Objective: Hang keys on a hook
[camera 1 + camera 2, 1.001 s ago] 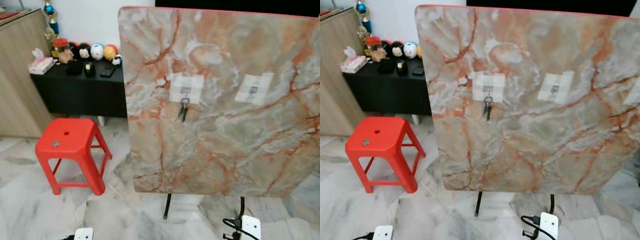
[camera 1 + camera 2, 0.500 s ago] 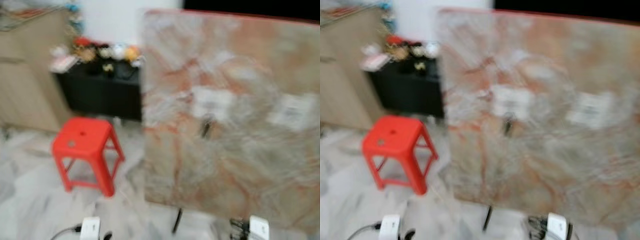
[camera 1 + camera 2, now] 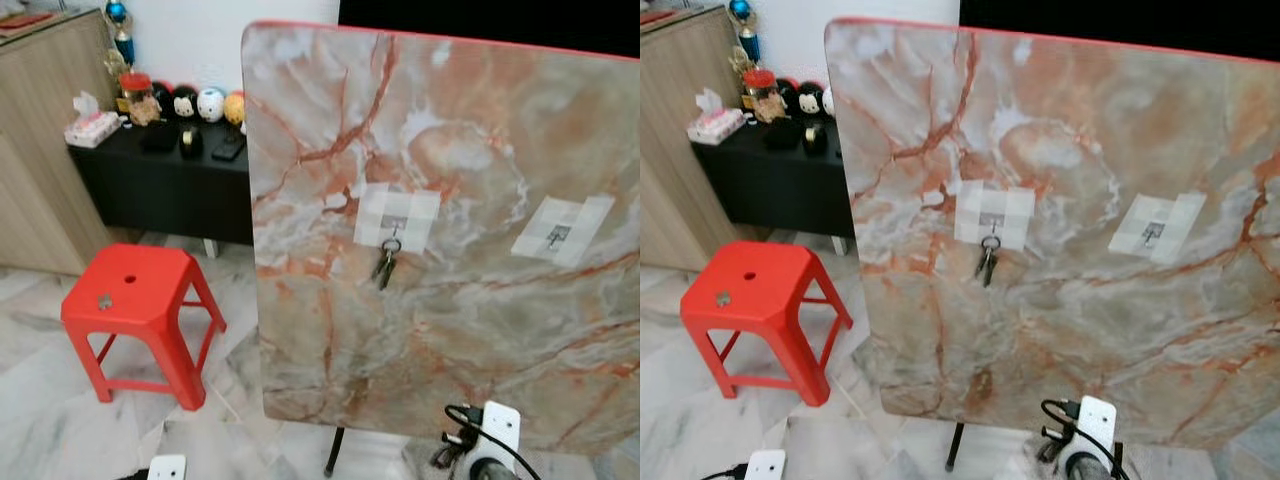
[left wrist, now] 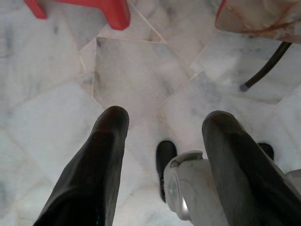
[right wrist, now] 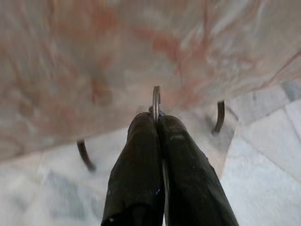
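Observation:
A marble-patterned board (image 3: 450,130) stands upright in front of me with two taped-on hooks. A bunch of keys (image 3: 385,265) hangs from the left hook (image 3: 396,228). The right hook (image 3: 557,236) is bare. My right gripper (image 5: 157,117) is shut on a metal key ring (image 5: 156,99) that sticks out past its fingertips, facing the lower part of the board. That arm's white wrist (image 3: 497,425) shows low in front of the board. My left gripper (image 4: 167,116) hangs open over the marble floor, holding nothing.
A red plastic stool (image 3: 130,300) stands on the floor to the left of the board. Behind it are a black table (image 3: 160,180) with small figurines and a wooden cabinet (image 3: 40,130). Thin dark legs (image 3: 333,452) hold the board up.
The camera swung, blurred, then settled slightly closer to the board. The hanging keys stay on the left hook. My right wrist sits a little higher in view.

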Controlling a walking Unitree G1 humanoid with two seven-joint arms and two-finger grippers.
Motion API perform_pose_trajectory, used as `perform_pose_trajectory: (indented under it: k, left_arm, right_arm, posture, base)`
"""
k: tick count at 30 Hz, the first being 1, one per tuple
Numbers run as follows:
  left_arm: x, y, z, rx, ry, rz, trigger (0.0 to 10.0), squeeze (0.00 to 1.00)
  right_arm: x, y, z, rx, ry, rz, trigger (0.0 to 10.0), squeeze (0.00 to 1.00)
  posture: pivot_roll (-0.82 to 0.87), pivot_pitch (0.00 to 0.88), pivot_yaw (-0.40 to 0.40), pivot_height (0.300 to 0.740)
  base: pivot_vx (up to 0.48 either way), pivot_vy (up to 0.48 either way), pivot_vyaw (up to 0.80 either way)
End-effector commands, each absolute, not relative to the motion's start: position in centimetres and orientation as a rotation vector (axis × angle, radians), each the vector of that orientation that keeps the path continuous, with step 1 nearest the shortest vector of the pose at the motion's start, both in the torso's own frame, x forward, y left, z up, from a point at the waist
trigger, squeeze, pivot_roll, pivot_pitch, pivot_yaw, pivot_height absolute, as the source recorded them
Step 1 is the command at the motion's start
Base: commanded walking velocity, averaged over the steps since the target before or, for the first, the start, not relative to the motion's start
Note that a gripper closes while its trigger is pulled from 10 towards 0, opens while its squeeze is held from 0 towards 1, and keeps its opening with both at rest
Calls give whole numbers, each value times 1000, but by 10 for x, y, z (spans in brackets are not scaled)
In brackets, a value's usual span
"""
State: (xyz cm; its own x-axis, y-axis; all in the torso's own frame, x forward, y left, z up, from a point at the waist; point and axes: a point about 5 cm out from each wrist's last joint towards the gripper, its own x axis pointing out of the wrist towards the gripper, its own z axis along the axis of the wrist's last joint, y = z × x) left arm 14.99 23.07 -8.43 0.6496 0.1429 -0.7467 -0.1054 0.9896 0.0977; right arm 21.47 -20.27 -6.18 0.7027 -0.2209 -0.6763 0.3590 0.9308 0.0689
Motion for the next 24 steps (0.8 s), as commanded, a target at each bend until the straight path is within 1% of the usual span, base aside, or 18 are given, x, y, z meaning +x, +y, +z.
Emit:
perform_pose_trajectory:
  k: [1,5,7,9,11,13,15,19,20,22,24]
  left_arm:
    - [145,231,-87,42,873,145,10000,0]
    - [146,231,-87,46,874,141,10000,0]
    - [146,231,-87,45,874,141,10000,0]
    - [146,230,-87,44,875,139,10000,0]
    - [145,230,-87,43,878,135,10000,0]
    - [145,230,-87,43,878,135,10000,0]
    - [145,230,-87,41,878,137,10000,0]
    - [145,229,-87,43,878,134,10000,0]
    - [145,229,-87,44,878,132,10000,0]
    - [145,229,-87,44,878,132,10000,0]
    - [145,230,-87,45,878,129,10000,0]
  right_arm:
    - [230,-215,-48,201,630,-380,10000,0]
    - [256,-221,-24,126,495,-378,10000,0]
    - [267,-222,-12,56,421,-372,10000,0]
    - [278,-225,4,-26,335,-397,10000,0]
    - [287,-230,24,-117,218,-473,10000,0]
    - [287,-231,26,-125,206,-488,10000,0]
    - [285,-235,31,-134,166,-549,10000,0]
    - [281,-240,38,-203,116,-602,10000,0]
    - [281,-239,45,-263,72,-589,10000,0]
    - [282,-239,47,-284,58,-587,10000,0]
    - [283,-238,60,-359,-14,-601,10000,0]
  posture:
    - [-3,0,-77,740]
    - [-4,0,-78,740]
    - [-2,0,-78,740]
    - [-2,0,-80,740]
    - [1,0,-82,740]
    - [4,0,-84,740]
    - [5,0,-85,740]
    - [-1,0,-84,740]
    - [-1,0,-83,740]
    - [-2,0,-83,740]
    - [-4,0,-83,740]
  base:
    - [0,0,0]
    - [0,0,0]
    - [0,0,0]
    - [0,0,0]
    - [0,0,0]
    - [0,0,0]
    - [0,0,0]
    - [0,0,0]
    - [0,0,0]
    - [0,0,0]
    - [0,0,0]
